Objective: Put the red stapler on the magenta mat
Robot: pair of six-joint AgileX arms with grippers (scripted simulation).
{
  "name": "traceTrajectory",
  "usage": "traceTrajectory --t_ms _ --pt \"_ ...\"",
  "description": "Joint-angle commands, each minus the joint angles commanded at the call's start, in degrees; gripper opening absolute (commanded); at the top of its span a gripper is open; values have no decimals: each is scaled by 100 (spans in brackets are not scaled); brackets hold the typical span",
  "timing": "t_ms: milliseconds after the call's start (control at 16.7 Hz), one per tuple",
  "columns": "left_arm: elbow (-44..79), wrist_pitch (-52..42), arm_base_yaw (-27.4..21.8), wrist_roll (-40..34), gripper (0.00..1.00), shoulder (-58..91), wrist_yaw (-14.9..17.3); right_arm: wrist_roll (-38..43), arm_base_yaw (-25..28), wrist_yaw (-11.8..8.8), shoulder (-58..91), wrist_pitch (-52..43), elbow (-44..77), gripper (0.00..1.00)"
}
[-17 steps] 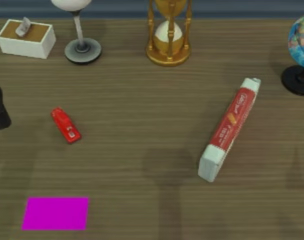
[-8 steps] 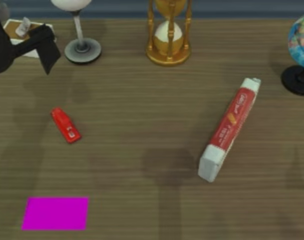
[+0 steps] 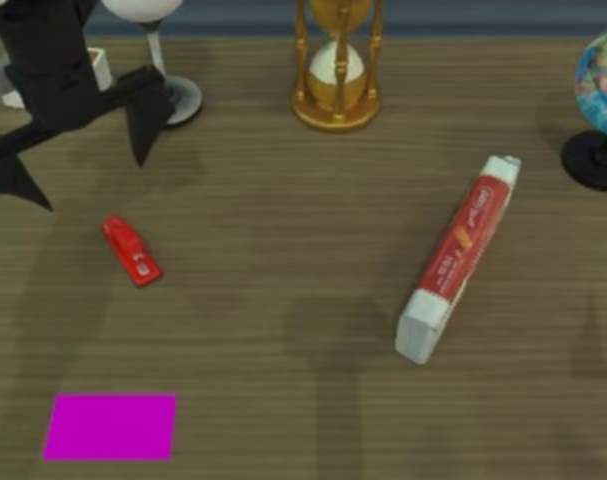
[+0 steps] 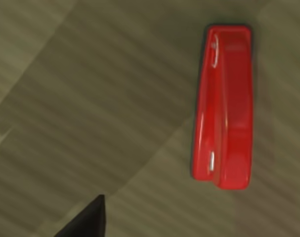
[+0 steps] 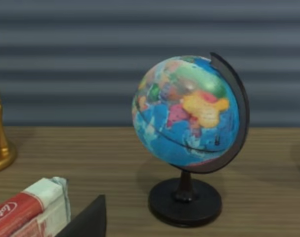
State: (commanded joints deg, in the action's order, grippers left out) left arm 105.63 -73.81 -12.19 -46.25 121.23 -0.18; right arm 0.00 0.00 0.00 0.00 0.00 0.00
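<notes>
The red stapler (image 3: 131,250) lies flat on the wooden table at the left, slanted, with its white mark toward the near end. In the left wrist view the red stapler (image 4: 224,106) lies right of centre, with one dark finger (image 4: 89,220) off to its side. My left gripper (image 3: 83,165) hovers open just behind the stapler, its two black fingers spread wide and nothing between them. The magenta mat (image 3: 110,426) lies flat near the front left edge, bare. My right gripper is outside the top view; one of its fingers (image 5: 88,219) shows in the right wrist view.
A long red-and-white box (image 3: 458,258) lies slanted at the right. Along the back stand a golden hourglass (image 3: 336,65), a lamp base (image 3: 173,100), a white box (image 3: 99,66) partly hidden by my left arm, and a globe (image 3: 603,90), the globe (image 5: 189,113) standing before the right wrist.
My left arm has swung in from the far left edge toward the stapler, and its open gripper is now close behind it. The stapler, mat and box have not moved.
</notes>
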Motion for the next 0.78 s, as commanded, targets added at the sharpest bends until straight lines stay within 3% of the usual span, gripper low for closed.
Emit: traceTrajectory --t_ms 480,780 --pt "140 -69 13 -62 100 150 3 0 0 0 0 0 0 100" --pt "-557 841 4 -44 100 358 5 0 0 0 0 0 0 100"
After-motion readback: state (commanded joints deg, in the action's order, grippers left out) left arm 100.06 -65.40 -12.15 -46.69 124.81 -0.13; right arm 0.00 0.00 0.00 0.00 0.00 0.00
